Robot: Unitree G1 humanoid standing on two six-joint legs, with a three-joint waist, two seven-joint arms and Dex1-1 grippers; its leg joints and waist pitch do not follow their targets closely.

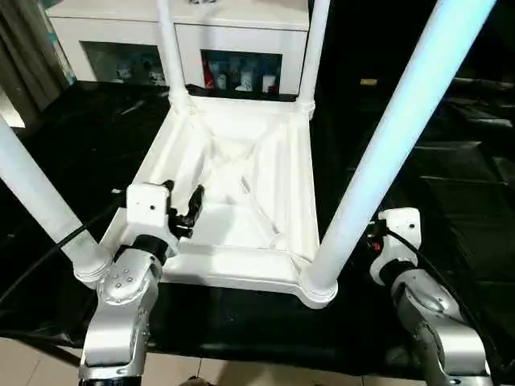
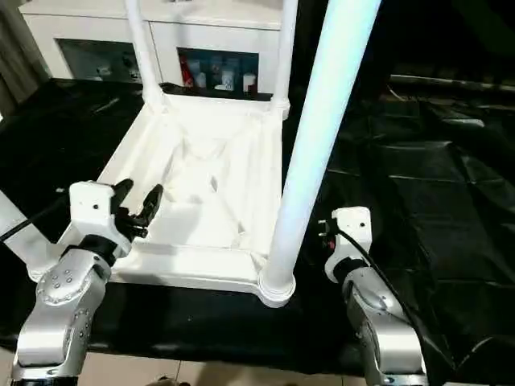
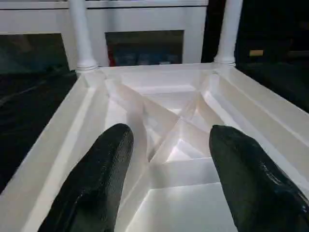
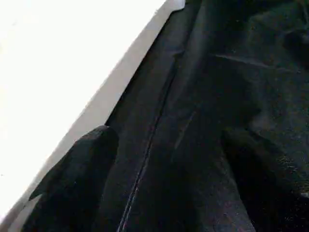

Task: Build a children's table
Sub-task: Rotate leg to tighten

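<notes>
Now: four legs socketed in tabletop (image 1: 241,173) | left gripper (image 1: 183,211) jaws released, over its near rim | right gripper (image 4: 159,188) jaws released, beside near-right leg (image 1: 394,145) | press-check each leg, then flip.

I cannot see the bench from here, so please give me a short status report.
Left pincer open over the upturned tabletop, holding nothing. Right pincer open, empty, beside the tabletop's edge over the black cloth. All four legs standing in their sockets. Nothing in the way.

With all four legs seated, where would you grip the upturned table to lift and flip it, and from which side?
Judging by the pose, take the two near legs low down, just above their sockets: left gripper on the near-left leg, right gripper on the near-right leg. Come from the robot's side; the tabletop lies ribs-up, and the upright tubes suit the finger span.
</notes>
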